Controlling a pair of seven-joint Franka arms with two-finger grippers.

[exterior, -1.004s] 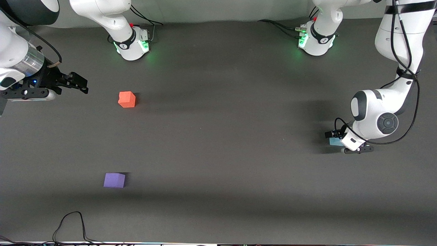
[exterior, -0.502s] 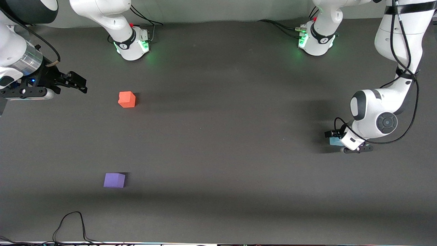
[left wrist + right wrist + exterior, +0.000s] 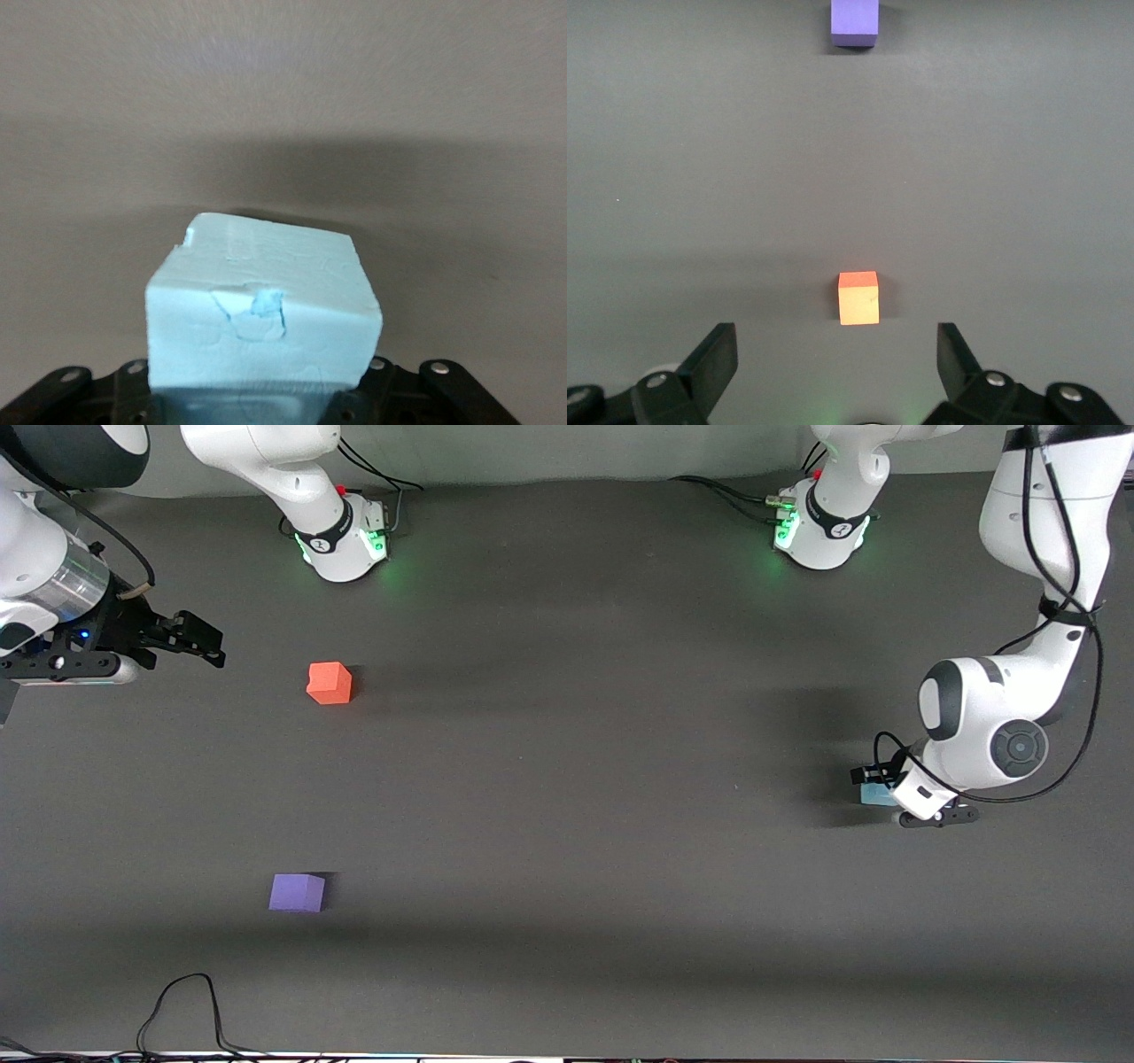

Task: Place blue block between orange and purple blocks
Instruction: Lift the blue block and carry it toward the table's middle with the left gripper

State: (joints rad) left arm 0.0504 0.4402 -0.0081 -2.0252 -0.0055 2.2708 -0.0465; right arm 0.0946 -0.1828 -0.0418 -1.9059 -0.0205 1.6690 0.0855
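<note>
Since a second ago the left arm's wrist has shifted slightly toward its end of the table; the left gripper (image 3: pixel 879 791) now clenches the blue block (image 3: pixel 261 305) there. The right gripper (image 3: pixel 199 640) waits, fingers spread, high above the table; the purple block (image 3: pixel 297 893) sits nearer the camera.

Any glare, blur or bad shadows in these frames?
Front view: even light, no glare; soft shadow bands cross the table, green base LEDs tint it. Left wrist view: blue block fills the lower frame, table past it soft, broad shadow above the block. Right wrist view: sharp; orange block and purple block cast small shadows.
</note>
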